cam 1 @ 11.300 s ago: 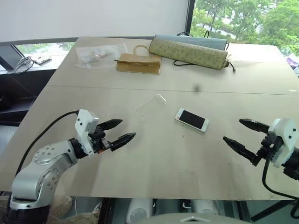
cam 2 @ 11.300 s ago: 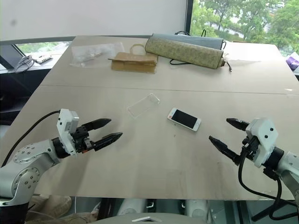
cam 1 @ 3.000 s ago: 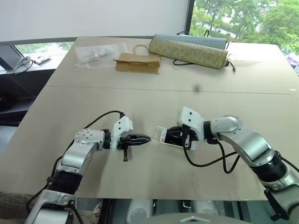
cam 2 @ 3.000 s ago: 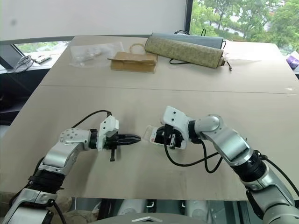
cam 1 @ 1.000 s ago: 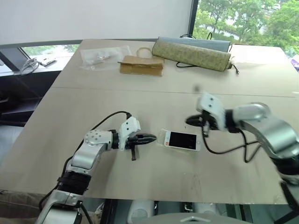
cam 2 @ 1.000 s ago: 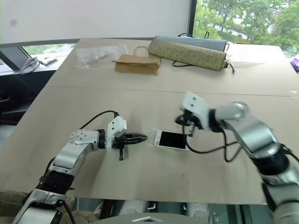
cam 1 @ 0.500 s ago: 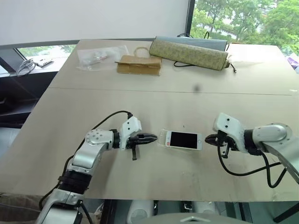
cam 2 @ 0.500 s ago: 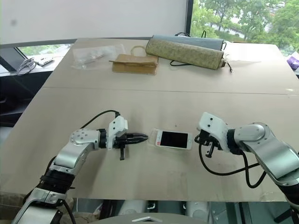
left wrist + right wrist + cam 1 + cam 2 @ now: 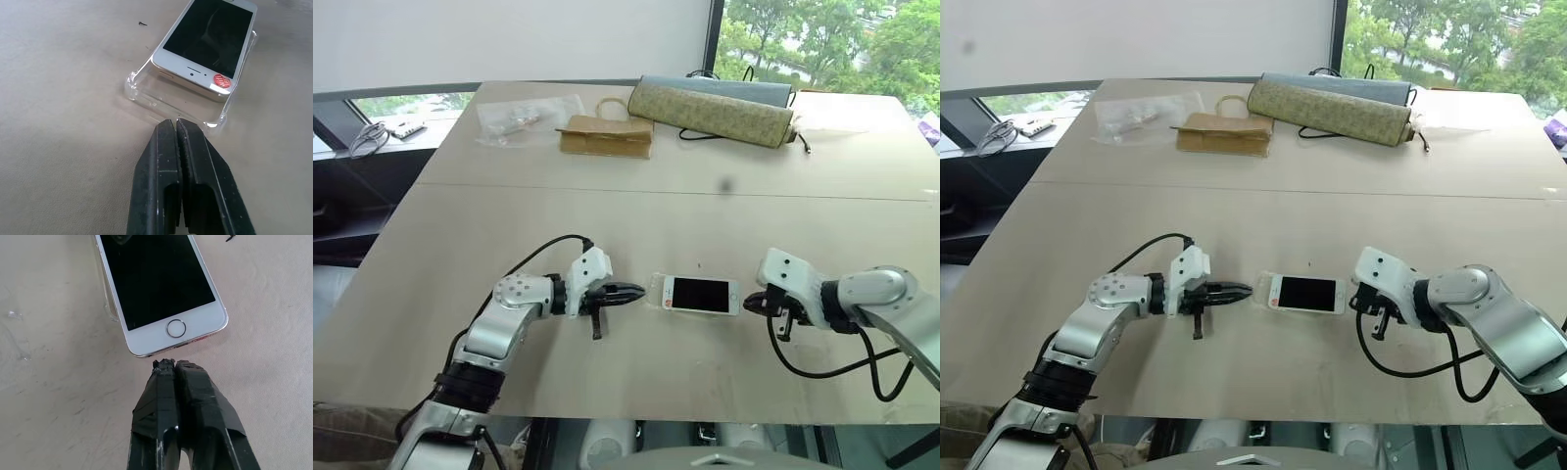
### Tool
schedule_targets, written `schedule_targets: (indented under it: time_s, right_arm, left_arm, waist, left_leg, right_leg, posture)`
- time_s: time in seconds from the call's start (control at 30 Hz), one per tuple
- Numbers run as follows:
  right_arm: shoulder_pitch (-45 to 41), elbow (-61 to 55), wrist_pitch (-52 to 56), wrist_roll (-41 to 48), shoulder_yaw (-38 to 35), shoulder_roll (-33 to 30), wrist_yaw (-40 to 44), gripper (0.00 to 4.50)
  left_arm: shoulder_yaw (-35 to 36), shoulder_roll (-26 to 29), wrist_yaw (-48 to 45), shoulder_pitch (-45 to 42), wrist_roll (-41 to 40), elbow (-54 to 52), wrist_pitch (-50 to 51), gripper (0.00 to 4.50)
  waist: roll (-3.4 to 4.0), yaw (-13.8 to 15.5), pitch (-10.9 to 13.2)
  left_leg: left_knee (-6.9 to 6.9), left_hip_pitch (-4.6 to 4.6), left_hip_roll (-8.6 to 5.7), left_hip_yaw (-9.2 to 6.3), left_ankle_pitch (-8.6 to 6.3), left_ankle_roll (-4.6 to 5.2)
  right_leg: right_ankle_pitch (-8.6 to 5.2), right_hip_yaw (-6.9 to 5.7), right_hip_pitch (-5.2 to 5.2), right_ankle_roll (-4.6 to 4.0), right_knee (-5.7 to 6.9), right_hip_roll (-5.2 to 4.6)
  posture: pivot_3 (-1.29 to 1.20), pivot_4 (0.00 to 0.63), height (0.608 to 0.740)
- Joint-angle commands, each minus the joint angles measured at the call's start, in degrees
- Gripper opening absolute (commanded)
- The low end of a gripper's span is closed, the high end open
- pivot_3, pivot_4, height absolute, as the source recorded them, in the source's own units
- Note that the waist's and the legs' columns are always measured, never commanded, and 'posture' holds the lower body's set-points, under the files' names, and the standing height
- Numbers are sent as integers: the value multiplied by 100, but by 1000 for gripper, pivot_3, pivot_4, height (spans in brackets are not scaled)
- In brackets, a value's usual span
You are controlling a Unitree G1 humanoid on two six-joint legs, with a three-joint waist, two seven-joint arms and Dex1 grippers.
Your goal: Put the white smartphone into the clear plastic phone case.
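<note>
Phone [image 9: 210,41] lies screen up mid-table, over case [image 9: 146,93], not fully seated: near end sits short of case's end lip, seems riding above rim.

My left gripper [image 9: 175,126] pinched shut, empty, tips at case's end lip, bracing it. My right gripper [image 9: 172,365] also shut, empty, tips just at phone's home-button end.

Step, as I judge: sliding phone home into case. Next move calls for gentle level push from right against left's brace, then press down to snap corners; too hard risks skidding both.

Table [image 9: 636,206] carries paper bag [image 9: 605,135], plastic bag [image 9: 521,116] and rolled mats [image 9: 710,106] at far edge, well apart.

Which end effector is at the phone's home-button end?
The right end effector, shut, at the white smartphone's home-button end; the left end effector faces the earpiece end.
</note>
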Motion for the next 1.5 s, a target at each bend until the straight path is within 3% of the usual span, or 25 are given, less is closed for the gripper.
schedule_targets:
  time_s: [0.03, 0.8, 1.27, 1.5]
  right_arm:
    - [-182, -61, -126, 68, 160, 88, 60, 0]
    - [-832, 139, -250, -136, 1194, 655, 63, 0]
    - [-1547, 1427, -1201, -882, 1537, 1152, 389, 0]
    - [-2053, 2360, -1917, -1378, 1649, 1346, 749, 0]
  left_arm:
    - [-82, -53, 76, 60, -13, -293, 27, 82]
    - [-196, -186, 327, 241, -106, -809, 407, 82]
    - [-291, -495, 688, 318, -155, -1114, 711, 82]
    - [-349, -657, 729, 244, -83, -1067, 707, 82]
  waist:
    - [-1, -2, 0]
    - [-3, -16, 1]
    - [-14, -84, -6]
    - [-12, -61, -4]
  left_leg:
    - [0, 0, 0, 0, 0, 0]
    - [5, 12, 4, 0, 1, -1]
    - [6, 83, 10, 6, 1, -1]
    - [3, 60, 6, 20, 1, -2]
  right_leg:
    - [0, 1, 0, 0, 0, 0]
    - [-1, 4, 3, 2, 17, 8]
    - [-20, 28, 51, -6, 27, 17]
    - [-2, 42, 35, -21, 25, 10]
  posture:
    - [0, 150, 740]
    - [0, 150, 740]
    - [0, 150, 740]
    - [0, 150, 740]
